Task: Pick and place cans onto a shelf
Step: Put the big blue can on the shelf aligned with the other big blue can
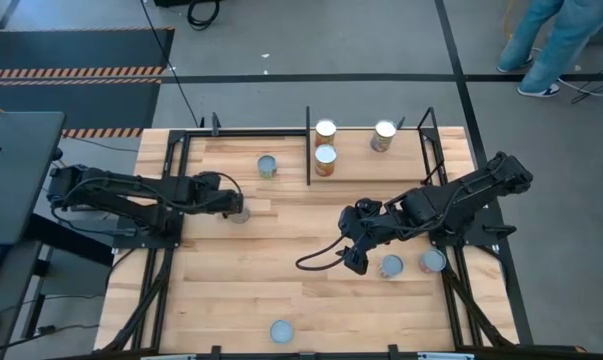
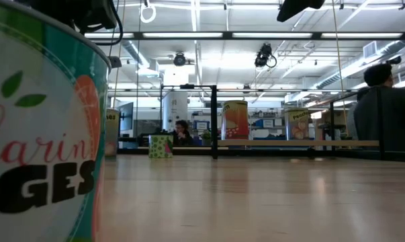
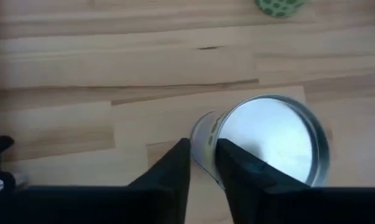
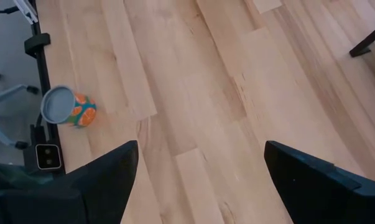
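Silver-topped and upright, the can [image 1: 240, 212] at left of centre in the high view sits unheld at the left gripper's parted fingers, the shelf [image 1: 310, 148] lying up-right, while the right gripper [image 1: 358, 252] waits spread wide.

Bright, even light falls from long ceiling tube lamps [image 2: 209, 35]. Beneath them the huge teal-and-orange labelled tin can [image 2: 41, 134] looms blurred, out of focus.
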